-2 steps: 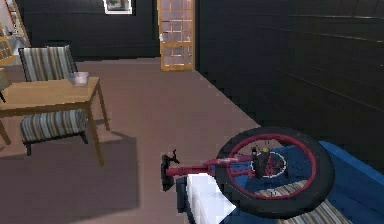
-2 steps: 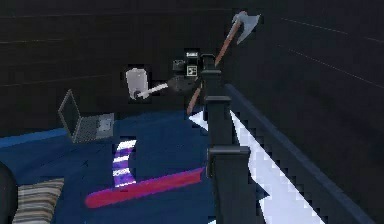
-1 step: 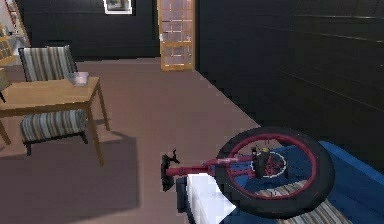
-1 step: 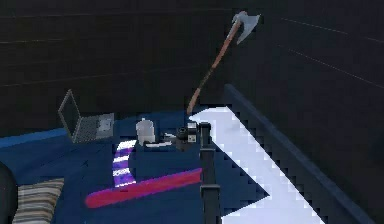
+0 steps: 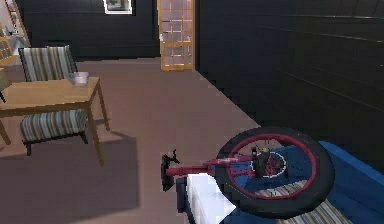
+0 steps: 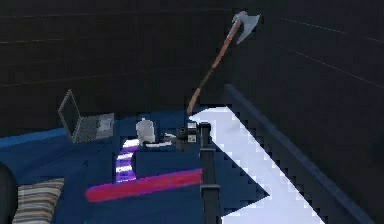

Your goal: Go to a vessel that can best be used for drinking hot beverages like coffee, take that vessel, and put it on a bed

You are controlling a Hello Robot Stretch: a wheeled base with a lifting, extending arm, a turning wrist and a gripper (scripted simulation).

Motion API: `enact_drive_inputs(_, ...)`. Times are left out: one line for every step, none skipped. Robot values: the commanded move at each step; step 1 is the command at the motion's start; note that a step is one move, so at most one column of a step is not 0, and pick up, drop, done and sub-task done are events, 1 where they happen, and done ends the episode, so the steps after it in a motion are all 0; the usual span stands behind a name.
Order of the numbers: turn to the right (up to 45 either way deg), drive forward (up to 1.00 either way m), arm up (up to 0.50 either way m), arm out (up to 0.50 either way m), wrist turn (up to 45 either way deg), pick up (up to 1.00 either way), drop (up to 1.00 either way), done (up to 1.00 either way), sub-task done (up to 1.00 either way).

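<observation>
A small white mug-shaped vessel (image 6: 147, 130) is over the blue bed cover (image 6: 60, 160) in the arm side view, next to a grey laptop (image 6: 85, 122). My arm's dark bar (image 6: 207, 175) rises from the bottom edge, and the gripper (image 6: 162, 141) reaches left, right up to the white vessel. With the bed behind it, I cannot tell whether the gripper holds the vessel or whether it rests on the cover. In the forward view a small pale bowl (image 5: 80, 78) stands on a wooden table (image 5: 45, 98) at the left.
On the bed lie a red bar (image 6: 145, 185), a purple-and-white strip (image 6: 126, 162) and a striped pillow (image 6: 35, 200). An axe (image 6: 222, 55) leans on the dark wall. A red unicycle (image 5: 265, 165) lies on the bed's corner. A striped chair stands at the table, and an orange door (image 5: 177, 35) stands beyond open floor.
</observation>
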Motion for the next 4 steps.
enact_drive_inputs(0.0, 0.0, 0.0, 0.0, 0.0, 0.0, 1.0, 0.0, 0.0)
enact_drive_inputs(0.0, 0.0, 0.1, 0.0, 0.0, 0.0, 0.0, 0.0, 0.0)
enact_drive_inputs(0.0, 0.0, 0.0, -0.08, 0.0, 0.0, 0.0, 0.0, 0.0)
enact_drive_inputs(0.0, 0.0, 0.0, 0.0, 0.0, 0.0, 0.0, 1.0, 0.0)
